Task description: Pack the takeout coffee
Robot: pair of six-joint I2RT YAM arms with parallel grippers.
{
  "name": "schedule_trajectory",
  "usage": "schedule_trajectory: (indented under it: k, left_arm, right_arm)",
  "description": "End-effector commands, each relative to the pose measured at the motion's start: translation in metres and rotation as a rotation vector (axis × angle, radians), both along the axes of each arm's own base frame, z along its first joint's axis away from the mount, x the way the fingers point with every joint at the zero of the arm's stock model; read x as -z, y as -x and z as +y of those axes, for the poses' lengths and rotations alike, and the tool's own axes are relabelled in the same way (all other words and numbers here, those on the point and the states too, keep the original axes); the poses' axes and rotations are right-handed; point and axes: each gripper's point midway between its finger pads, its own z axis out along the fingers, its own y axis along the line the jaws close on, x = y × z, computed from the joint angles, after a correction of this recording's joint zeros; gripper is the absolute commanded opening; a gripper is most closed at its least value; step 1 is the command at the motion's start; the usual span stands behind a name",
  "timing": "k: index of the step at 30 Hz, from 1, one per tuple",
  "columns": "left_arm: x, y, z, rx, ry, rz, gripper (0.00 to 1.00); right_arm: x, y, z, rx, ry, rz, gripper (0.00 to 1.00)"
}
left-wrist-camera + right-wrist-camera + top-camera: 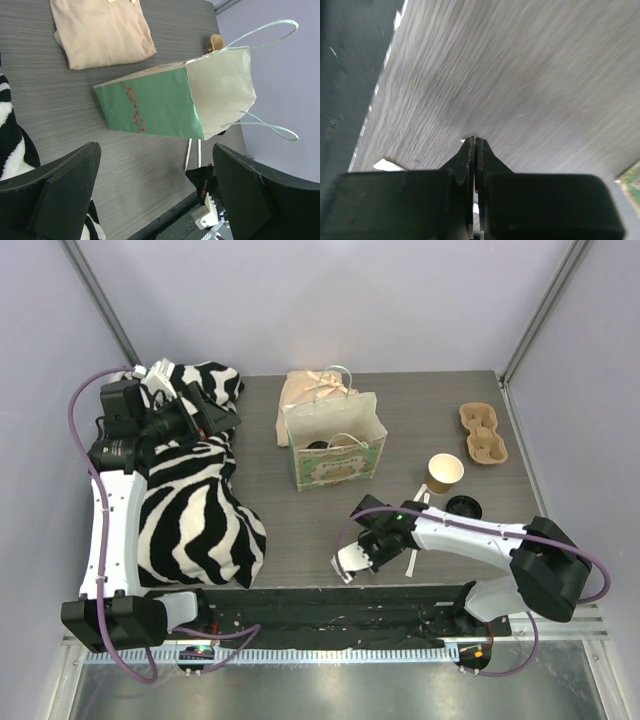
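- The table [300, 530] is a dark grey board with a fine wood grain. It fills the floor of a booth with plain pale lilac walls [330, 300] and metal posts in the far corners.
- A zebra-striped cloth [190, 520], thick and plush, lies rumpled over the table's whole left side, from the far edge almost to the near one.
- A paper bag [335, 465] stands upright in the middle with its mouth open. Its broad faces are green with a thin red pattern, its side panels are green too, and it has two looped string handles.
- A folded beige cloth [300, 390] lies flat just behind the bag.
- A moulded cardboard cup carrier [483, 433] lies at the far right edge.
- An open brown paper cup [445, 472] with a pale inside stands to the right of the bag. A loose black lid [464, 506] lies flat nearer than it.
- The takeout coffee [320, 445] shows only as a dark round lid inside the bag's mouth, toward its left. Its cup is hidden by the bag wall.
- The left gripper [155, 150] hangs over the far part of the zebra cloth and faces the bag. Its black fingers are spread as wide as they go, and nothing is between them.
- The right gripper [475, 142] is low over bare table near the front edge, in front of the bag. Its fingers are pressed together and hold nothing.
- The strip of table between the bag and the front edge is otherwise bare except for white sticks under the right gripper's wrist. The right side is crowded with the cup, the lid and the carrier.
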Motion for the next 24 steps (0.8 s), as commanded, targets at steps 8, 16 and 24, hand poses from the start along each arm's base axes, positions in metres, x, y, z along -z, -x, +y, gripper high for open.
schedule_trajectory:
  k: [8,16,24]
  left_arm:
    - [-0.010,-0.003,-0.006,0.040,0.049,-0.074,1.00]
    - [-0.014,-0.006,-0.008,0.048,0.065,-0.086,1.00]
    - [-0.013,-0.003,-0.009,0.057,0.065,-0.083,1.00]
  right_arm:
    - [-0.100,-0.010,0.074,0.169,-0.249,0.054,0.08]
    - [-0.044,-0.019,-0.008,-0.011,-0.011,-0.089,0.49]
    - [-0.016,-0.040,-0.020,0.027,-0.001,-0.088,0.57]
